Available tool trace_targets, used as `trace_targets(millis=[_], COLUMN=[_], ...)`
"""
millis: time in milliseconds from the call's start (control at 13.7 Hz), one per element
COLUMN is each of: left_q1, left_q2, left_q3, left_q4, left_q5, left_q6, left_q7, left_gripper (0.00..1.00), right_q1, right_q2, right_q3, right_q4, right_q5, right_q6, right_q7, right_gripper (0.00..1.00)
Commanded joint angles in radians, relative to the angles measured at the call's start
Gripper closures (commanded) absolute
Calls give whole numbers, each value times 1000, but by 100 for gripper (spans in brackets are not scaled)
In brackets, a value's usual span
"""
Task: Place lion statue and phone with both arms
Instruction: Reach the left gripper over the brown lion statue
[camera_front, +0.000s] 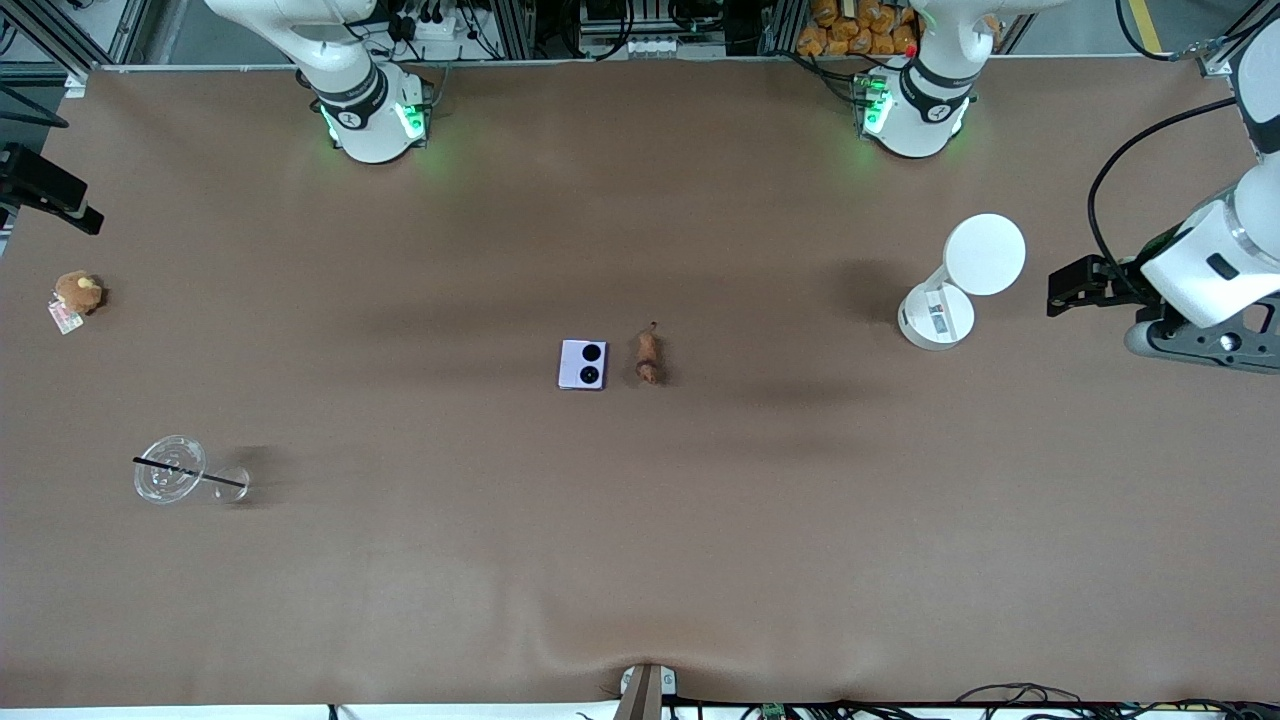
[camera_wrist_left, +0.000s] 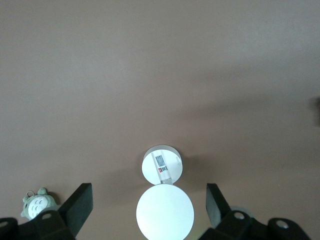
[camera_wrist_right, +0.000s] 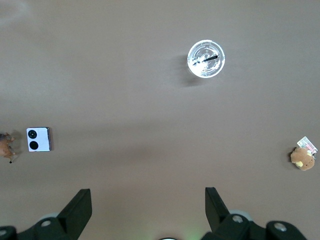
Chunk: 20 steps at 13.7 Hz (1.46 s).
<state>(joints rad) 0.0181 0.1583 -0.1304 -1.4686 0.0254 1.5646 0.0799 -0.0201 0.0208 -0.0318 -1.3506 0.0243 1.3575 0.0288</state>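
The pale lavender phone (camera_front: 582, 364) lies flat near the table's middle, with its two black camera circles facing up. The small brown lion statue (camera_front: 648, 357) lies right beside it, toward the left arm's end. Both also show in the right wrist view, the phone (camera_wrist_right: 39, 139) and the lion statue (camera_wrist_right: 6, 145) at the picture's edge. My right gripper (camera_wrist_right: 147, 196) is open and empty, high over bare table, and is partly in the front view, at its left edge. My left gripper (camera_wrist_left: 147, 192) is open and empty, high over a white stand; in the front view it (camera_front: 1088, 284) shows at the left arm's end.
A white stand with a round disc top (camera_front: 960, 280) stands at the left arm's end. A grey-white plush (camera_wrist_left: 36, 204) lies near it. A clear cup with a black straw (camera_front: 172, 468) and a round brown plush with a tag (camera_front: 78, 292) lie at the right arm's end.
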Motion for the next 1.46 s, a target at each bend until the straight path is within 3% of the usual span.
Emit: trace_targets(millis=[0,439,732,1244,1390], left_q1=[-45,-282,-443,-593,-627], left_q2=[21,151,259,414,463], left_q3=[-5,-6,0,2,2], left_q4=[16,68,114,142,140], left_q5=[21,16,17,16,16], left_q6=[-21,11,101,287,333], left_q7=[-9,-371,-630,-811,-900], left_gripper=[0,0,0,0,0], right_q1=[8,-1,5,12,67], right_q2=[-1,5,5,5,7], right_q3=[-7,-10,-10,-5,-5], right_q4=[10,11,11,11,5], right_q5=[6,0,0,11,28], right_q6=[-11,0,0,-8,-14], right_q7=[0,2,2,6,10], right_gripper=[0,0,0,0,0])
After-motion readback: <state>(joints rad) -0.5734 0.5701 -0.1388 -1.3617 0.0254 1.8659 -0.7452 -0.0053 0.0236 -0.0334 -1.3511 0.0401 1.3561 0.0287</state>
